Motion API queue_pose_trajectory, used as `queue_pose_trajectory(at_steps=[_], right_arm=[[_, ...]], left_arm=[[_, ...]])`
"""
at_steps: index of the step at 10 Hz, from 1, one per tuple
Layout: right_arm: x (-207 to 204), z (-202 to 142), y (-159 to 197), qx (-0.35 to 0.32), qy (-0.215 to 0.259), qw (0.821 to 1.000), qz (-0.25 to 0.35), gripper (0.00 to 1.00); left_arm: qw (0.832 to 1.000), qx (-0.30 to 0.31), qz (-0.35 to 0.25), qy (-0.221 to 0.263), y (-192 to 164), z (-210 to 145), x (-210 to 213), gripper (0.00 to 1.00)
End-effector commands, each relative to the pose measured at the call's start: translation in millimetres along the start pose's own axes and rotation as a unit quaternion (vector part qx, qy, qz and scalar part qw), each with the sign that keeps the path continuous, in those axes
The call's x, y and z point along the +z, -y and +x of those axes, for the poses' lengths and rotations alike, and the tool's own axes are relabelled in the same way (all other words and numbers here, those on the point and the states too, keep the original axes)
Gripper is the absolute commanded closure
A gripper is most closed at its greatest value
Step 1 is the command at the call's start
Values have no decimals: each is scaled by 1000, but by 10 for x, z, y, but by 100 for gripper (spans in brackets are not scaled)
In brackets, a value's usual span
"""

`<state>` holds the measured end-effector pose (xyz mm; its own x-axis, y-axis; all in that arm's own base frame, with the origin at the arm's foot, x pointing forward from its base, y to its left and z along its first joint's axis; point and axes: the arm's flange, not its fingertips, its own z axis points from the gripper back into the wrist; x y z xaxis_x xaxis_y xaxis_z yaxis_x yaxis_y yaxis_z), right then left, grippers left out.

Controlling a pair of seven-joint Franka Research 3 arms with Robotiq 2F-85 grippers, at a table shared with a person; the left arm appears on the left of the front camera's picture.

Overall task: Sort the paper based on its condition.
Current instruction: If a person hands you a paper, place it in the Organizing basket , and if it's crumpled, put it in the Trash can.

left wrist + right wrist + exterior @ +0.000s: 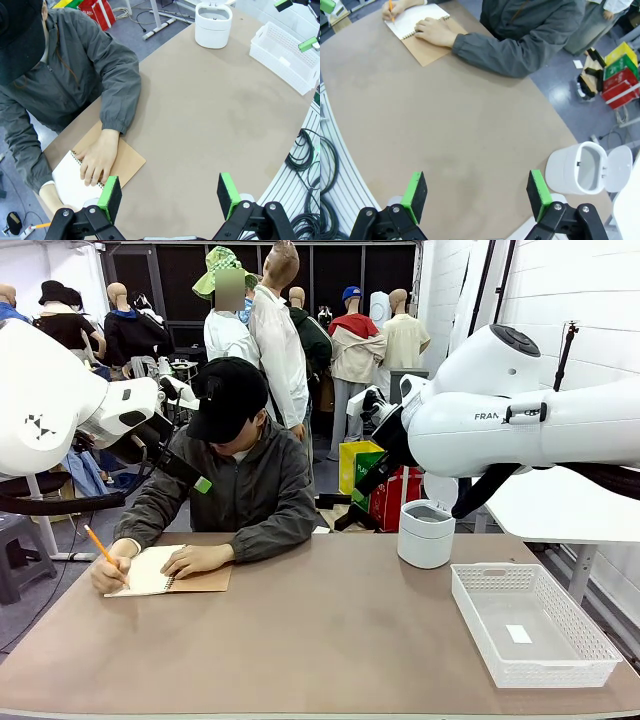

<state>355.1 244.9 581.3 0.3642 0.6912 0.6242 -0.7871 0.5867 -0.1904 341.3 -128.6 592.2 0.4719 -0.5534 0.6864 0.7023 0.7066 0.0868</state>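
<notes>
Left gripper (pixel 169 187) and right gripper (pixel 476 190) spread jaws wide; person (pixel 240 480) writes in notebook (pixel 155 578).

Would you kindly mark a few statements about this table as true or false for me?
1. The person is writing in the notebook with a pencil. True.
2. The basket holds a stack of sheets. False: just a small slip lies in it.
3. The left gripper and right gripper are open and empty. True.
4. The bin is closed. False: its lid is open.
</notes>
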Motion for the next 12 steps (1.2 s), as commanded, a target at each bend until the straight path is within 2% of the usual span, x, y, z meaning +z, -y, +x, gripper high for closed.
queue_pose_trajectory(at_steps=[1,12], right_arm=[[4,9,2,0,-4,1000,-4,0],[4,9,2,0,-4,1000,-4,0]], left_arm=[[1000,2,-3,-1,-19,7,10,0],[1000,2,-3,-1,-19,7,10,0]])
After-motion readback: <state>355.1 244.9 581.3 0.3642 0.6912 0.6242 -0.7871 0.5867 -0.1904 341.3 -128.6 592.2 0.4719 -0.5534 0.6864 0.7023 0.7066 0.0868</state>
